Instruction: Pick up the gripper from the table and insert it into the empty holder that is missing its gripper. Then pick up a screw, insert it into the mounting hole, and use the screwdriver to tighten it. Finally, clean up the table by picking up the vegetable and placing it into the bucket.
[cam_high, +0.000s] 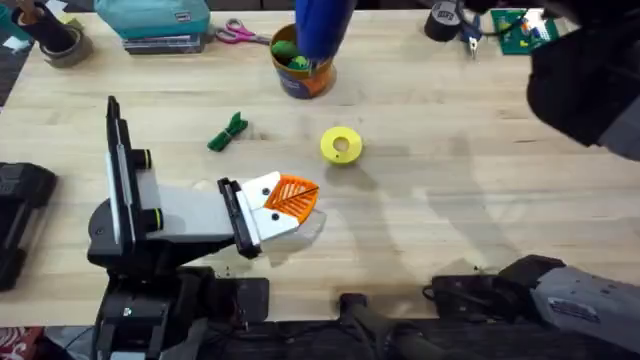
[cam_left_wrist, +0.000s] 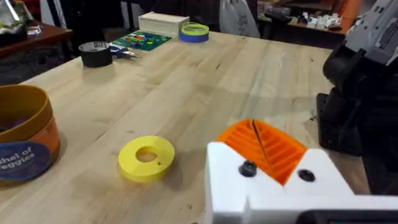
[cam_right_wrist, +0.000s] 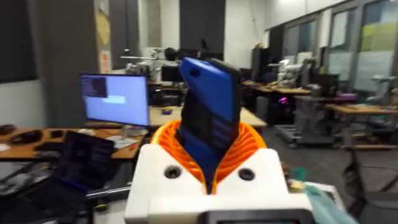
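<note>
Both grippers look closed: the right gripper (cam_right_wrist: 208, 177) clamps the blue screwdriver (cam_right_wrist: 211, 118); the left gripper (cam_high: 290, 200) rests shut, the vegetable (cam_high: 228, 132) at its ten o'clock.

the left gripper (cam_high: 290, 197) has white brackets, orange ribbed fingers (cam_left_wrist: 267, 146) and two dark screws. its arm is grey and black with green-ringed joints. the right gripper (cam_right_wrist: 211, 155) looks the same.
</note>
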